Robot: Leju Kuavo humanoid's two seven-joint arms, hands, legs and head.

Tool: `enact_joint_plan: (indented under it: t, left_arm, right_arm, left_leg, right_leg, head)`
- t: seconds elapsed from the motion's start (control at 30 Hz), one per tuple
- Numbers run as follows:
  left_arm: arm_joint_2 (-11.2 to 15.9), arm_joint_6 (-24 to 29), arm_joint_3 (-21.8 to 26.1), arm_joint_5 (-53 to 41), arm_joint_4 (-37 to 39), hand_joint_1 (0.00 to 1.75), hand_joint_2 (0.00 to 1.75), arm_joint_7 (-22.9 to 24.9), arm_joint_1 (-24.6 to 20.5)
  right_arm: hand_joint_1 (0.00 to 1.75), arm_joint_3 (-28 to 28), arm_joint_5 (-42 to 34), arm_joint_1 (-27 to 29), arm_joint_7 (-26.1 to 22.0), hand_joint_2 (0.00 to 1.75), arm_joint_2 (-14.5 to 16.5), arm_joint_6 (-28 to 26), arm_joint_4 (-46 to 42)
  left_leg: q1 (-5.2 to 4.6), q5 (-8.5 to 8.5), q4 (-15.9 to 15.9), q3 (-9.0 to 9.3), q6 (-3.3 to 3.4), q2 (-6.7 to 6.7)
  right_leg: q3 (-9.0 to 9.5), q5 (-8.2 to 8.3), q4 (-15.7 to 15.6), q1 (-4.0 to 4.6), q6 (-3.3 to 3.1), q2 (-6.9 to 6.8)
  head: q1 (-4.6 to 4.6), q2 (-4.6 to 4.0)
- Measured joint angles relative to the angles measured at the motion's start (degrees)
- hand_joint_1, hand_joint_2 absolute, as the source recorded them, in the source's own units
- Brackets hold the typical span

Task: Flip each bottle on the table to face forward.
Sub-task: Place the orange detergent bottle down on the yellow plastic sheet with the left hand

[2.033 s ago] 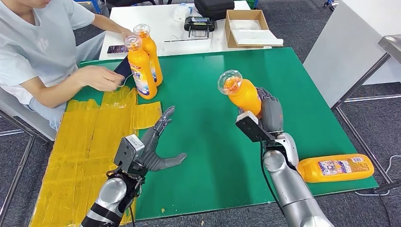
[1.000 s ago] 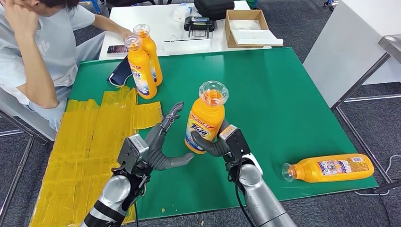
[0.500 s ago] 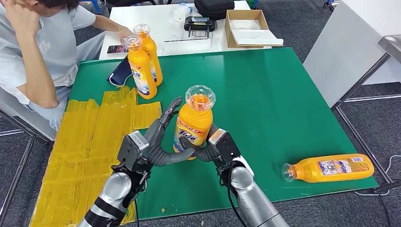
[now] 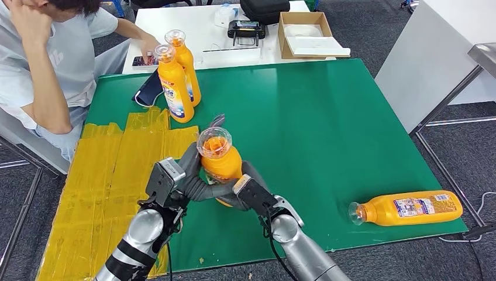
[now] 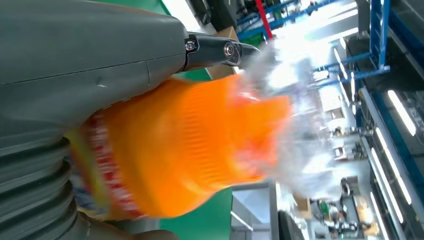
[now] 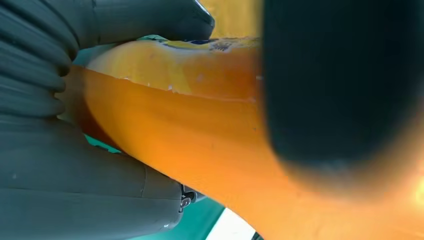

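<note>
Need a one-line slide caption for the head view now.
Both hands grip an orange bottle above the green table.

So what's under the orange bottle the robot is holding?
Green mat lies around the held bottle. The left hand and right hand cover its base, so what's directly beneath is hidden.

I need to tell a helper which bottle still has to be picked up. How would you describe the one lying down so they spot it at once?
Look at the green mat covering the table and go to its near right corner. There an orange bottle lies on its side, clear cap pointing toward the robot's arms. It is the only bottle lying flat: two others stand upright at the far left, and one is gripped between both hands.
</note>
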Motion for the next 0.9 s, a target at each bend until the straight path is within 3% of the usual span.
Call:
enact_joint_plan:
  t: [0.9]
  left_arm:
    - [0.01,-2.74,-0.45,3.25,2.01,0.0,1.75,1.52,-1.31]
  right_arm:
    - [1.75,1.22,2.51,-0.87,-0.73,1.75,1.05,-2.48,6.75]
  left_leg:
    - [-0.01,0.0,0.0,-0.01,0.0,-0.01]
  right_leg:
    - [-0.01,0.0,0.0,-0.01,0.0,0.0]
  head:
    - [0.01,0.0]
